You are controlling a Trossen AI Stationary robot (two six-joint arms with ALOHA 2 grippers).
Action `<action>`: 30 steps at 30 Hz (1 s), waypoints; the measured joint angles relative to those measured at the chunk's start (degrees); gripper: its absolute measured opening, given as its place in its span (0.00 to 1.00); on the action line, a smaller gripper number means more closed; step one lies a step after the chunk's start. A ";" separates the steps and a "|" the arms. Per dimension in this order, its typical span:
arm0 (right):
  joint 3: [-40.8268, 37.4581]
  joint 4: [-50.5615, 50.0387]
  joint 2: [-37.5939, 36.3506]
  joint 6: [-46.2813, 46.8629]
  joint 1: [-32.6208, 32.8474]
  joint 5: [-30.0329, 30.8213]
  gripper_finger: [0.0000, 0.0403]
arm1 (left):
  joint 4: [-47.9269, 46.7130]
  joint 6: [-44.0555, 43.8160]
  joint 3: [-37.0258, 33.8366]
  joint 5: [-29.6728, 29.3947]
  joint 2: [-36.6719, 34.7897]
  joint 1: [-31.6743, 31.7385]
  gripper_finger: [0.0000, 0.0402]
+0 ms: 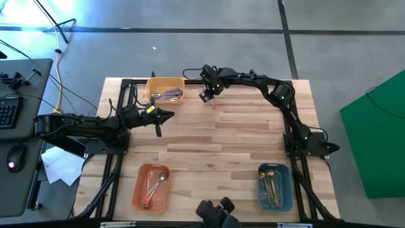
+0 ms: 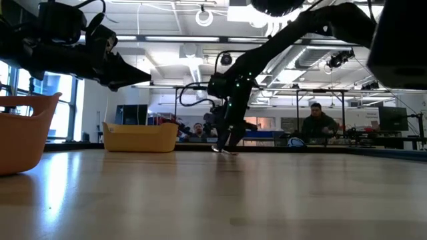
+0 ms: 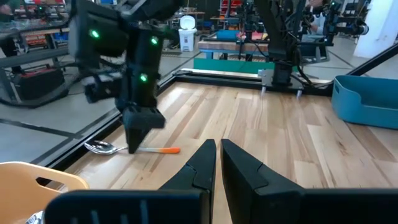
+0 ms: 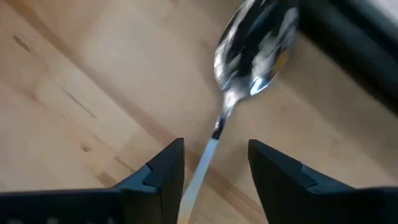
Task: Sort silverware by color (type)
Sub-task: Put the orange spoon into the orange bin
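Sorting looks nearly finished, judged from how things lie. One orange-handled spoon (image 3: 134, 149) is the only piece loose on the table (image 1: 240, 145), lying near the far edge at about 12 o'clock from the table's centre, just right of the yellow bin (image 1: 154, 84). The right hand (image 4: 214, 163) is down over it, fingers parted to a narrow gap with the handle running between them, not yet closed on it. The left hand (image 3: 218, 163) hovers at about 9 o'clock above the table, fingers pressed nearly together, holding nothing. Counts, high view: yellow bin at 11 o'clock holds lavender-handled spoons (image 1: 168, 95), perhaps three or four, though they overlap too much to count surely. Orange bin (image 1: 138, 190) at 7 o'clock holds about three orange-handled spoons (image 1: 154, 188). Blue bin (image 1: 286, 190) at 5 o'clock holds about four gold spoons (image 1: 271, 184). Remaining: lift the last spoon and carry it to the orange bin, diagonally across the table.
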 joint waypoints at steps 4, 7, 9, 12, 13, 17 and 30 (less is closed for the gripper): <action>2.08 -1.74 0.90 0.10 -0.96 -1.47 0.30 | -0.02 0.03 0.00 -0.02 0.03 0.00 0.04; 2.09 -3.73 1.10 -0.66 -1.49 -1.67 0.18 | -0.06 -0.01 0.02 -0.03 0.03 0.00 0.04; 2.13 -5.49 1.08 -1.58 -1.82 -1.68 0.10 | -0.12 0.03 0.02 -0.02 0.03 0.00 0.04; 2.16 -7.82 1.01 -4.74 -2.12 -1.84 0.02 | -0.12 0.01 0.04 -0.04 0.03 0.00 0.04; 2.16 -8.47 0.99 -6.09 -2.13 -1.86 0.02 | -0.12 -0.06 0.04 -0.02 0.03 0.00 0.04; 2.02 -11.17 -0.19 -10.68 -2.10 -3.35 0.01 | -0.12 -0.39 0.04 0.00 0.03 0.00 0.04; -28.04 24.75 -28.19 -13.23 2.21 -12.36 0.00 | -0.48 -2.89 0.04 4.44 0.03 -1.19 0.05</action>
